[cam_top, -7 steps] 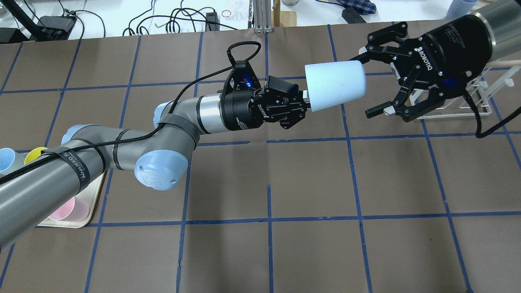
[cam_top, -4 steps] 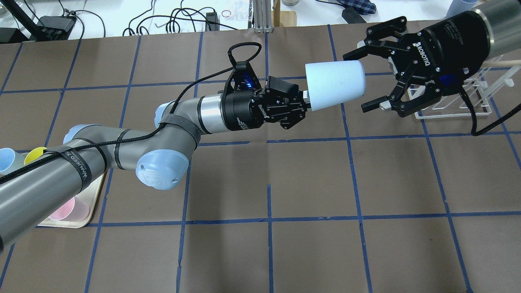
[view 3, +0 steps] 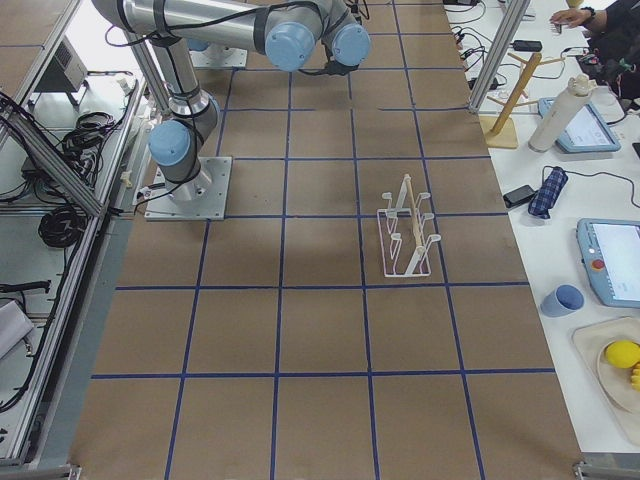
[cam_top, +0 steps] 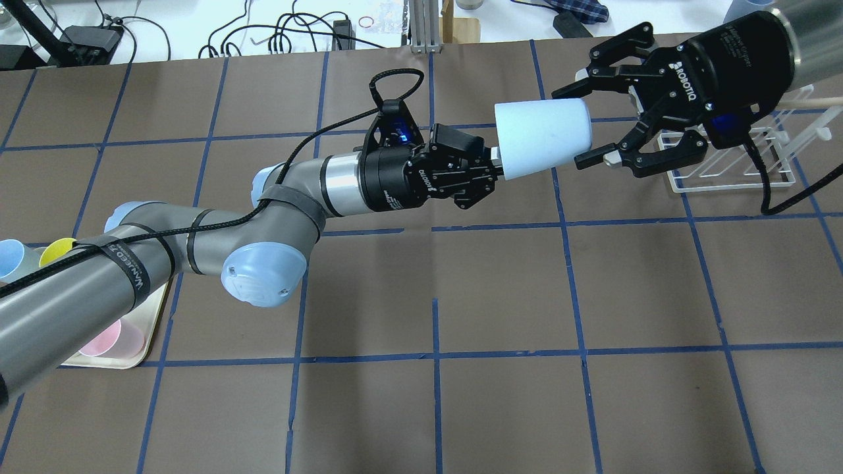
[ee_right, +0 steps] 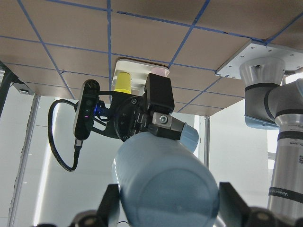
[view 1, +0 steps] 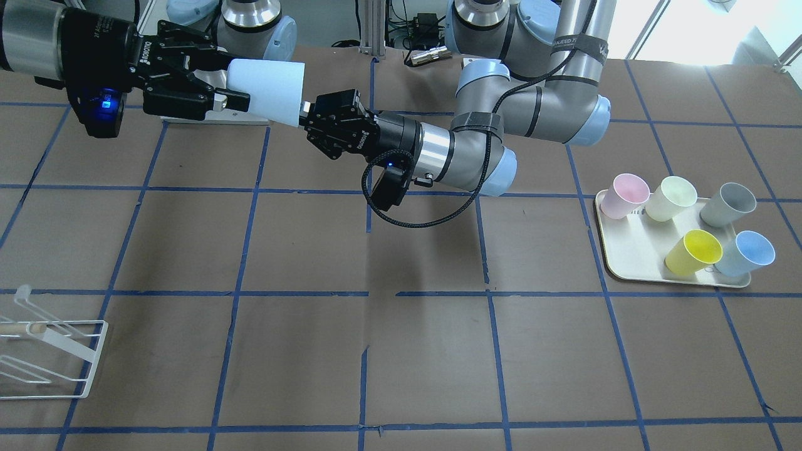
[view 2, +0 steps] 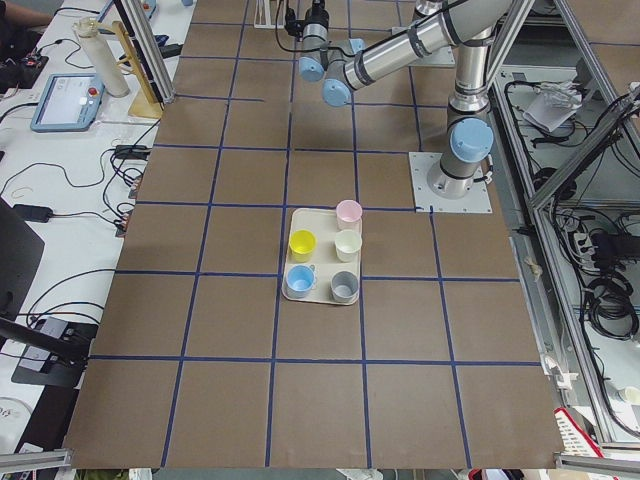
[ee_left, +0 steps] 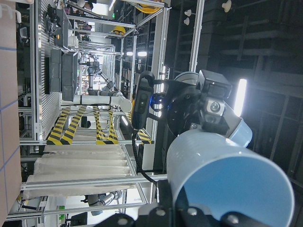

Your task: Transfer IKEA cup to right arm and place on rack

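Observation:
My left gripper [cam_top: 497,164] is shut on the rim of the pale blue IKEA cup [cam_top: 543,138] and holds it on its side in mid-air, its closed end toward the right arm. My right gripper [cam_top: 571,125] is open, with one finger on each side of the cup's closed end, and I cannot tell whether they touch it. In the front-facing view the cup [view 1: 266,91] lies between the right gripper [view 1: 235,81] and the left gripper [view 1: 307,116]. The right wrist view shows the cup [ee_right: 165,184] between its fingers [ee_right: 111,203]. The white wire rack [cam_top: 731,164] stands behind the right gripper.
A cream tray [view 1: 626,250] on the robot's left side holds a second pale blue cup [view 1: 745,254], a yellow cup [view 1: 692,250], a grey cup [view 1: 727,203], a pink one and a cream one. A looped black cable [view 1: 401,213] hangs from the left wrist.
My right gripper has moved toward the cup, so its open fingers now reach around the cup's closed end. The left gripper and the cup have stayed still.

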Motion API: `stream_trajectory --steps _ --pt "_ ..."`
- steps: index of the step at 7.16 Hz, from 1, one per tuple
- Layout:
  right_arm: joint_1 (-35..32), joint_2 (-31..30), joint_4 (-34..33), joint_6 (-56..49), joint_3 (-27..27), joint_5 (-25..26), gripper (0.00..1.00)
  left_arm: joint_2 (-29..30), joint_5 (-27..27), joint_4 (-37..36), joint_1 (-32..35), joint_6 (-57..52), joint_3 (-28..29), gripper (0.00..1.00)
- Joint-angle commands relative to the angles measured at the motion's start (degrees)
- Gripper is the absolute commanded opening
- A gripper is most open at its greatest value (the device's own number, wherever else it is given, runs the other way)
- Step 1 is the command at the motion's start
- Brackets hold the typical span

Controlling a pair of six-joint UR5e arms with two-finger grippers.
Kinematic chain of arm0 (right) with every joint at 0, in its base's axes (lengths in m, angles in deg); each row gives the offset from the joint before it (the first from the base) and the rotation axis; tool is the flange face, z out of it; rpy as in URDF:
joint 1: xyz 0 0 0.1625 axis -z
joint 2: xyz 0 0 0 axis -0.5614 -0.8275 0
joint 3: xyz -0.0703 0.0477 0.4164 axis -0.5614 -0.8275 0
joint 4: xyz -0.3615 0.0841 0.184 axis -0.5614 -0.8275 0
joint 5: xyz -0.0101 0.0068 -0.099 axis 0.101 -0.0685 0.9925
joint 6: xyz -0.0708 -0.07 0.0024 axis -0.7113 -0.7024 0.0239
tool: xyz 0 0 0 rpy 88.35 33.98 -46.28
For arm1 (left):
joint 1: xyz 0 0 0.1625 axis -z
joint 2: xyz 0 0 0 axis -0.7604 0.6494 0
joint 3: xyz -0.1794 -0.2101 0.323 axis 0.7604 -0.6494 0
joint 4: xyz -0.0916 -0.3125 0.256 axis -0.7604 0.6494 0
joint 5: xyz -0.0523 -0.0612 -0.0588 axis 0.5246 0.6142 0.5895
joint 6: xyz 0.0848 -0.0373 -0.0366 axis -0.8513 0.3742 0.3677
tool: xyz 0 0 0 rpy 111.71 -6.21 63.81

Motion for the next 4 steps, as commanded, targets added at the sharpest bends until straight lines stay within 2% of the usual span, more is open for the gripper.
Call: stream_trajectory --steps 1,2,4 --pt "-0.01 -0.19 -0.02 0.01 -0.13 -0.06 0.48 -0.01 0.0 -0.09 0.0 0.0 0.0 0.63" --pt "0.08 -0.1 -0.02 -0.08 -0.22 -0.06 0.45 0.08 0.0 -0.09 0.0 0.0 0.0 0.67" --pt "0.6 -0.02 -0.98 0.01 -0.74 0.03 0.45 -0.35 -0.17 -0.09 -0.43 0.61 0.09 0.89"
